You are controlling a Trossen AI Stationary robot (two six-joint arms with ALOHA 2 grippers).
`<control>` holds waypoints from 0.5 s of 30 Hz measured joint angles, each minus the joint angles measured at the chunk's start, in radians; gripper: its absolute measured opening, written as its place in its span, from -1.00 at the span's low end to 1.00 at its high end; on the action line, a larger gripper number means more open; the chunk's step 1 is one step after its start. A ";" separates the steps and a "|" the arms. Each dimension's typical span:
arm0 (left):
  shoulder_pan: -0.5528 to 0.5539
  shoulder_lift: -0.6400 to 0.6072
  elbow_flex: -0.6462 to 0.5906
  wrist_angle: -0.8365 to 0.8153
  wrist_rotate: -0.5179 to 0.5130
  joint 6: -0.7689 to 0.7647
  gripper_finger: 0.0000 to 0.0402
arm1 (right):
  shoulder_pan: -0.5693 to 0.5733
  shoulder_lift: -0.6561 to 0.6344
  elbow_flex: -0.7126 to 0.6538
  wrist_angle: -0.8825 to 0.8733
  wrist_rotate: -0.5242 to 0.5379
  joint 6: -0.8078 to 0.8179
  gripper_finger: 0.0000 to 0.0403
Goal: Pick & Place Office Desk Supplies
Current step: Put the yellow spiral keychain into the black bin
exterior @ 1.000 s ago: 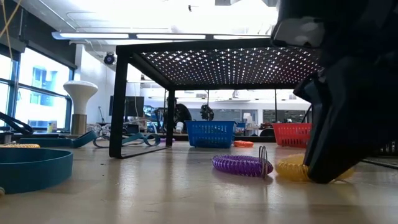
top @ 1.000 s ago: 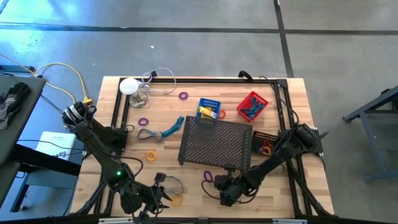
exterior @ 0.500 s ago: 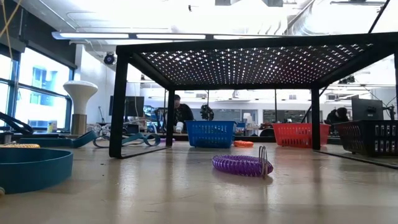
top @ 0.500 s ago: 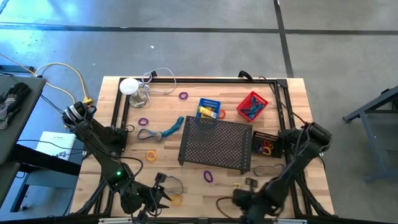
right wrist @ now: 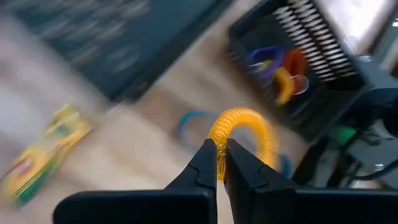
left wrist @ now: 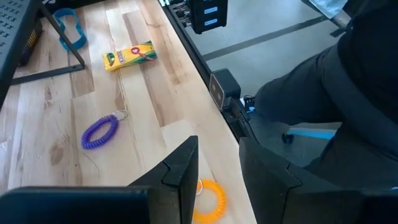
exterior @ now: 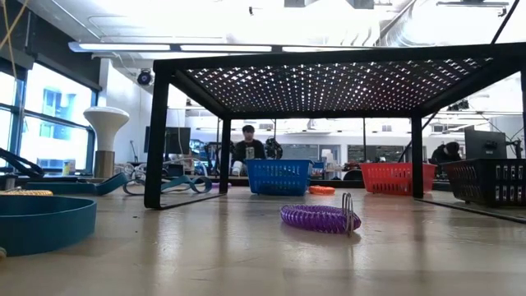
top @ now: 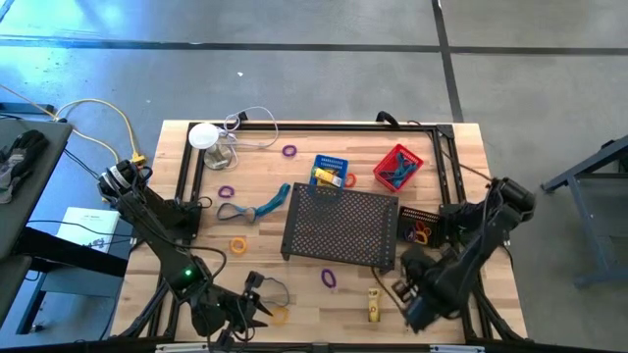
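Your right gripper is pinched tight on a yellow coil ring. It hangs above the tabletop, with the ring up in the air. Just ahead of this gripper sits a small black bin. That bin already has a purple, a red and a yellow ring in it. So some sorting looks done, and this ring likely goes there too.

A yellow box lies on the tabletop just beside the right gripper. A blue loop lies under the held ring.

Your left gripper waits with its fingers partly apart and nothing between them. An orange ring lies right below it. A purple ring lies a bit farther ahead of it, near the black mesh tray.

Lots is still left. More rings and a blue loop lie well apart from both grippers, to the left of the tray. I think you are not even halfway yet.
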 joint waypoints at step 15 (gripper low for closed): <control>0.002 0.000 0.000 0.000 -0.001 0.033 -0.44 | -0.194 -0.260 -0.522 0.203 -0.085 -0.002 -0.96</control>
